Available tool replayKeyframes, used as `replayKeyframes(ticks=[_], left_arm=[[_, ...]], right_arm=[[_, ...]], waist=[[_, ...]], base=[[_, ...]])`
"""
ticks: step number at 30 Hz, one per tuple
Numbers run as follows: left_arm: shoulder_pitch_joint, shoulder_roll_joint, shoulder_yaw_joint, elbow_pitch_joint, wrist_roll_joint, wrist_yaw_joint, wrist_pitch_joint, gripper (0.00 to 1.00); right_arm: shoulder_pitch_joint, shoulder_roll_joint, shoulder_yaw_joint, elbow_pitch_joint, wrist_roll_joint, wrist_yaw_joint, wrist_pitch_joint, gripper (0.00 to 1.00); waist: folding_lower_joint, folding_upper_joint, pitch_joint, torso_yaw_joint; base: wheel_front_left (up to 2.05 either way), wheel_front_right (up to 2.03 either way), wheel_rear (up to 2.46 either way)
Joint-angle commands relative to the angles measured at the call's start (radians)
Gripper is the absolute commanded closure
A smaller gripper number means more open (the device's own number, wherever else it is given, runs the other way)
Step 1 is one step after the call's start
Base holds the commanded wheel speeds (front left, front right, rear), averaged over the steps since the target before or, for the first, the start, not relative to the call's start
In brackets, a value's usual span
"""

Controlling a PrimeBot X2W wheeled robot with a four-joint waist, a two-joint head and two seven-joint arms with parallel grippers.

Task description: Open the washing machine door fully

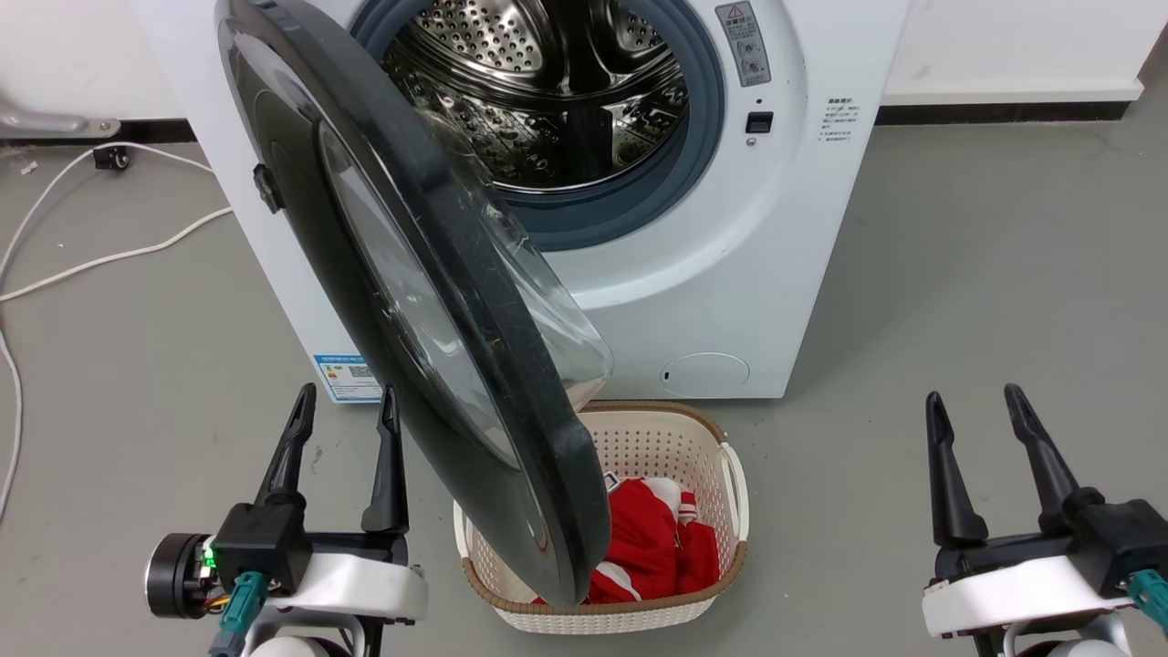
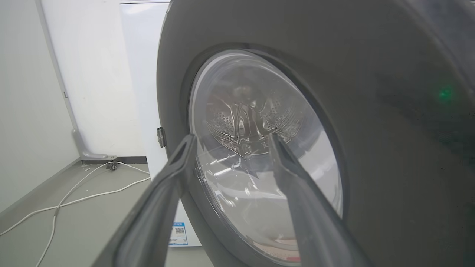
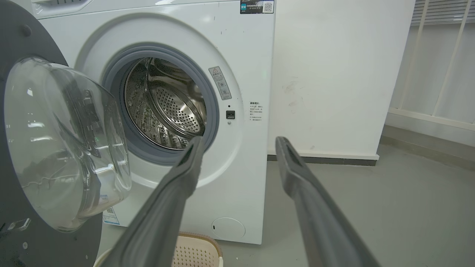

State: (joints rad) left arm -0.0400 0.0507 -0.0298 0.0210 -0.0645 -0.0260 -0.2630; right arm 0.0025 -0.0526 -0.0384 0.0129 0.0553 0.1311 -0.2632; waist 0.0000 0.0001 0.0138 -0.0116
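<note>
The white washing machine (image 1: 785,228) stands ahead with its steel drum (image 1: 547,91) exposed. Its round black door (image 1: 383,301) with the bulging glass window (image 1: 547,301) swings out toward me, roughly edge-on in the head view, hinged at the left. My left gripper (image 1: 347,401) is open, low at the left, just outside the door's outer face and apart from it. In the left wrist view the door (image 2: 389,148) is close in front of the open gripper (image 2: 230,139). At the lower right my right gripper (image 1: 972,401) is open and holds nothing; in its wrist view the gripper (image 3: 239,142) faces the machine (image 3: 252,185).
A cream laundry basket (image 1: 730,474) holding red clothes (image 1: 652,547) sits on the grey floor right under the door's lower edge. White cables (image 1: 91,265) trail over the floor at the left. A white wall (image 3: 334,74) stands to the right of the machine.
</note>
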Motion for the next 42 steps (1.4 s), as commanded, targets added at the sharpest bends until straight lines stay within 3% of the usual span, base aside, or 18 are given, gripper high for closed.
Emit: replayKeyframes(ticks=[1,15,16,17,28,42], left_arm=[[-0.001,0.0,-0.001,-0.003,0.004,-0.001,-0.003,0.0],[-0.008,0.0,-0.003,0.001,0.009,-0.001,-0.003,0.0],[-0.006,0.0,-0.004,0.001,0.008,-0.004,-0.003,0.1],[-0.007,0.0,-0.005,-0.002,0.009,-0.008,-0.003,1.0],[-0.034,0.0,0.001,-0.066,0.001,-0.003,-0.003,1.0],[-0.137,0.0,-0.033,-0.475,0.051,0.024,-0.002,1.0]], right_arm=[[0.004,0.004,0.005,0.012,0.005,-0.001,-0.002,0.0],[-0.017,0.004,0.008,0.044,0.017,-0.001,-0.002,0.0],[-0.016,0.004,0.008,0.044,0.018,-0.001,-0.002,0.0],[-0.015,0.004,0.009,0.043,0.02,-0.001,-0.002,0.0],[-0.024,0.004,0.01,0.036,0.032,-0.001,-0.002,0.0],[-0.018,0.004,0.015,0.041,0.044,-0.001,-0.002,0.0]], waist=[[0.0,-0.0001,0.002,-0.001],[0.0,-0.0001,0.005,-0.001],[0.0,-0.0001,0.005,-0.001],[0.0,-0.0001,0.005,-0.001],[0.0,-0.0001,0.015,0.004],[0.0,-0.0001,0.016,0.011]], base=[[0.0,0.0,0.0],[0.0,0.0,0.0],[0.0,0.0,0.0],[0.0,0.0,0.0],[0.0,0.0,0.0],[0.0,0.0,0.0]])
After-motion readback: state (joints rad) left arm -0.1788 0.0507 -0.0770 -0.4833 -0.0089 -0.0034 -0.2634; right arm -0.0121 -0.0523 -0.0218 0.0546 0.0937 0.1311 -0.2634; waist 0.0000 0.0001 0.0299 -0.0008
